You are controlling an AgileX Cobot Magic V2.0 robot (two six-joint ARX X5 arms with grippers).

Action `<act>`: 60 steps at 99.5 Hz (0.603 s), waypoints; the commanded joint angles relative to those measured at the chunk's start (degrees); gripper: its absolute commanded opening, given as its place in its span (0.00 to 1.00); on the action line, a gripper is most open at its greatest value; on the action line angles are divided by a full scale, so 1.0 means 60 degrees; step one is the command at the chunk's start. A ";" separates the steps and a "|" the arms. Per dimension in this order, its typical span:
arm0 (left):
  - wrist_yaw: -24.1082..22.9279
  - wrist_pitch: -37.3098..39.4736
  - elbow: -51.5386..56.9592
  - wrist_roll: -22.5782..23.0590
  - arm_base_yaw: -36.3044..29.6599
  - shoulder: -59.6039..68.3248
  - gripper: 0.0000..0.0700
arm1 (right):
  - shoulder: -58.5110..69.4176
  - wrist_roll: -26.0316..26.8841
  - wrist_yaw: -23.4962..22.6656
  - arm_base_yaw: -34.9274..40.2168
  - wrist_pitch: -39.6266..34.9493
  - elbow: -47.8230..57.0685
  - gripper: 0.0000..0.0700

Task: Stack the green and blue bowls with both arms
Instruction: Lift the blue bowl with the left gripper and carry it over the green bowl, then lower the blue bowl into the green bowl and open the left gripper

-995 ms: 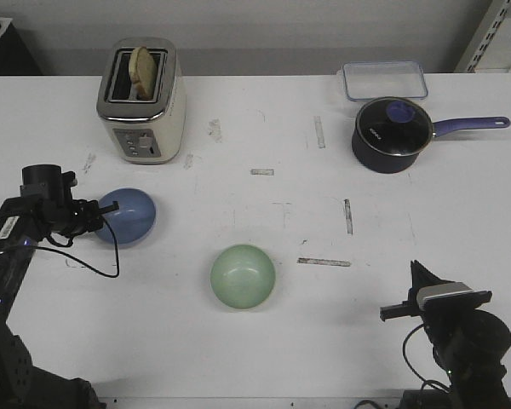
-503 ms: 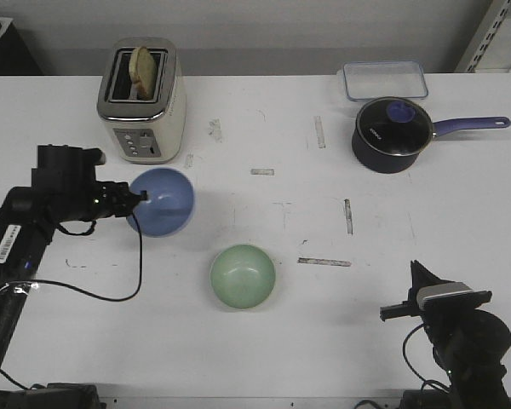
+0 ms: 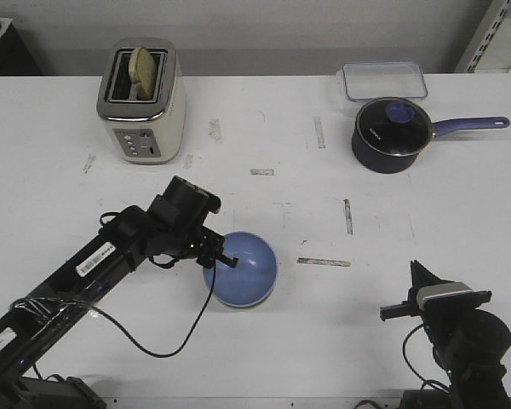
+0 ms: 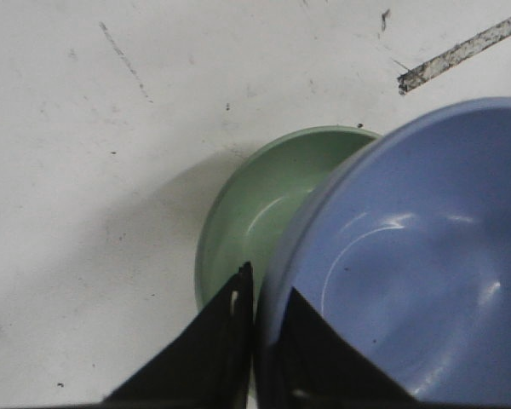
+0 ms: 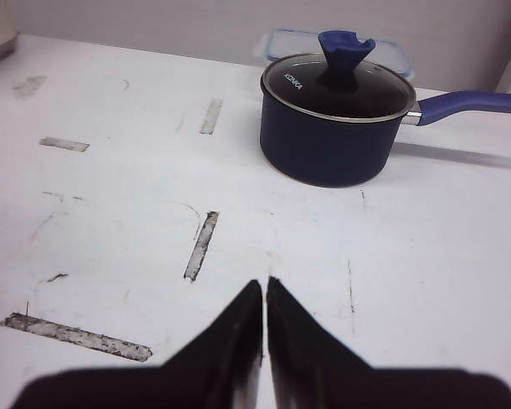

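Now that the left arm's fingers [image 4: 254, 341], clamped on the blue bowl's [image 3: 241, 269] rim, have carried it from centre-left over the green bowl [image 4: 255, 213], only lowering remains, while the right fingers [image 5: 265, 328] rest together.

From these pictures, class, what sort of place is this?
Probably a robot lab's mock kitchen: a toaster and saucepan sit on a scuffed white table with tape marks.
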 commanded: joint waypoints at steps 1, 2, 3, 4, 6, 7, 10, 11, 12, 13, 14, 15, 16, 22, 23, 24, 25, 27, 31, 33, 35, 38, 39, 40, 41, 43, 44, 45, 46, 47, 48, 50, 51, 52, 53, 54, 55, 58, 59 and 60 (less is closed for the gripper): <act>-0.0015 0.0087 0.0138 0.0033 -0.0127 0.0368 0.00 | 0.0058 -0.0040 0.0022 0.0018 0.0073 0.0066 0.00; -0.0015 0.0095 0.0138 0.0033 -0.0138 0.0408 0.00 | 0.0058 -0.0040 0.0022 0.0018 0.0069 0.0066 0.00; -0.0015 0.0098 0.0138 0.0033 -0.0153 0.0448 0.00 | 0.0058 -0.0040 0.0022 0.0018 0.0073 0.0066 0.00; -0.0018 0.0098 0.0138 0.0033 -0.0164 0.0492 0.00 | 0.0058 -0.0040 0.0022 0.0018 0.0073 0.0066 0.00; -0.0040 0.0102 0.0138 0.0033 -0.0175 0.0579 0.00 | 0.0058 -0.0040 0.0022 0.0018 0.0069 0.0066 0.00; -0.0058 0.0098 0.0138 0.0033 -0.0178 0.0619 0.00 | 0.0058 -0.0040 0.0022 0.0018 0.0069 0.0066 0.00; -0.0091 0.0087 0.0138 0.0029 -0.0182 0.0739 0.00 | 0.0058 -0.0040 0.0022 0.0018 0.0069 0.0066 0.00; -0.0102 0.0080 0.0138 0.0033 -0.0182 0.0772 0.00 | 0.0058 -0.0040 0.0022 0.0018 0.0066 0.0066 0.00; -0.0117 0.0076 0.0138 0.0033 -0.0178 0.0805 0.00 | 0.0058 -0.0040 0.0022 0.0018 0.0066 0.0066 0.00; -0.0131 0.0069 0.0138 0.0033 -0.0178 0.0841 0.00 | 0.0055 -0.0040 0.0022 0.0018 0.0066 0.0066 0.00; -0.0146 0.0069 0.0138 0.0033 -0.0178 0.0874 0.00 | 0.0055 -0.0040 0.0022 0.0018 0.0066 0.0066 0.00; -0.0168 0.0066 0.0138 0.0033 -0.0178 0.0903 0.00 | 0.0055 -0.0040 0.0022 0.0018 0.0062 0.0066 0.00; -0.0182 0.0062 0.0138 0.0033 -0.0178 0.0936 0.00 | 0.0055 -0.0040 0.0022 0.0018 0.0055 0.0066 0.00; -0.0204 0.0062 0.0138 0.0033 -0.0178 0.1071 0.00 | 0.0055 -0.0040 0.0022 0.0018 0.0055 0.0066 0.00; -0.0204 0.0062 0.0138 0.0033 -0.0178 0.1086 0.00 | 0.0055 -0.0040 0.0022 0.0018 0.0055 0.0066 0.00; -0.0204 0.0062 0.0138 0.0029 -0.0178 0.1100 0.00 | 0.0055 -0.0040 0.0022 0.0018 0.0055 0.0066 0.00; -0.0204 0.0062 0.0138 0.0029 -0.0178 0.1111 0.00 | 0.0055 -0.0040 0.0022 0.0018 0.0055 0.0066 0.00; -0.0204 0.0058 0.0138 0.0029 -0.0178 0.1126 0.00 | 0.0055 -0.0040 0.0022 0.0018 0.0055 0.0066 0.00; -0.0204 0.0058 0.0138 0.0029 -0.0178 0.1126 0.00 | 0.0055 -0.0040 0.0018 0.0018 0.0051 0.0066 0.00; -0.0204 0.0062 0.0138 0.0033 -0.0178 0.1126 0.00 | 0.0055 -0.0040 0.0018 0.0018 0.0051 0.0066 0.00; -0.0200 0.0066 0.0138 0.0033 -0.0178 0.1126 0.00 | 0.0055 -0.0040 0.0018 0.0018 0.0055 0.0066 0.00; -0.0200 0.0069 0.0138 0.0033 -0.0178 0.1122 0.00 | 0.0055 -0.0040 0.0018 0.0018 0.0055 0.0066 0.00; -0.0200 0.0066 0.0138 0.0033 -0.0178 0.1122 0.00 | 0.0055 -0.0040 0.0018 0.0018 0.0051 0.0066 0.00; -0.0200 0.0066 0.0138 0.0033 -0.0178 0.1122 0.00 | 0.0055 -0.0040 0.0018 0.0018 0.0051 0.0066 0.00; -0.0200 0.0062 0.0138 0.0033 -0.0178 0.1122 0.00 | 0.0055 -0.0040 0.0018 0.0018 0.0051 0.0066 0.00; -0.0197 0.0051 0.0138 0.0033 -0.0178 0.1122 0.01 | 0.0055 -0.0040 0.0018 0.0018 0.0047 0.0066 0.00; -0.0197 0.0047 0.0138 0.0033 -0.0178 0.1122 0.01 | 0.0055 -0.0040 0.0018 0.0018 0.0051 0.0066 0.00; -0.0193 0.0036 0.0138 0.0033 -0.0178 0.1122 0.02 | 0.0055 -0.0040 0.0018 0.0018 0.0051 0.0066 0.00; -0.0189 0.0022 0.0138 0.0033 -0.0178 0.1122 0.03 | 0.0055 -0.0040 0.0018 0.0018 0.0051 0.0066 0.00; -0.0189 0.0011 0.0138 0.0033 -0.0178 0.1122 0.04 | 0.0055 -0.0040 0.0015 0.0018 0.0051 0.0066 0.00; -0.0189 0.0000 0.0138 0.0033 -0.0178 0.1122 0.06 | 0.0055 -0.0040 0.0011 0.0018 0.0051 0.0066 0.00; -0.0189 -0.0018 0.0138 0.0033 -0.0178 0.1122 0.11 | 0.0055 -0.0040 0.0000 0.0018 0.0051 0.0066 0.00; -0.0189 -0.0022 0.0138 0.0033 -0.0178 0.1122 0.14 | 0.0055 -0.0040 0.0000 0.0018 0.0047 0.0066 0.00; -0.0189 -0.0022 0.0138 0.0033 -0.0178 0.1122 0.17 | 0.0055 -0.0040 0.0000 0.0018 0.0047 0.0066 0.00; -0.0189 -0.0022 0.0138 0.0029 -0.0178 0.1122 0.20 | 0.0055 -0.0040 0.0000 0.0018 0.0051 0.0066 0.00; -0.0189 -0.0022 0.0138 0.0033 -0.0178 0.1122 0.24 | 0.0055 -0.0040 0.0000 0.0018 0.0051 0.0066 0.00; -0.0189 -0.0022 0.0138 0.0029 -0.0178 0.1122 0.28 | 0.0055 -0.0040 0.0000 0.0018 0.0051 0.0066 0.00; -0.0189 -0.0022 0.0138 0.0025 -0.0182 0.1122 0.40 | 0.0055 -0.0040 0.0000 0.0018 0.0051 0.0066 0.00; -0.0186 -0.0022 0.0138 0.0022 -0.0182 0.1122 0.45 | 0.0055 -0.0040 0.0000 0.0018 0.0051 0.0066 0.00; -0.0186 -0.0022 0.0138 0.0018 -0.0182 0.1118 0.49 | 0.0055 -0.0040 0.0000 0.0018 0.0051 0.0066 0.00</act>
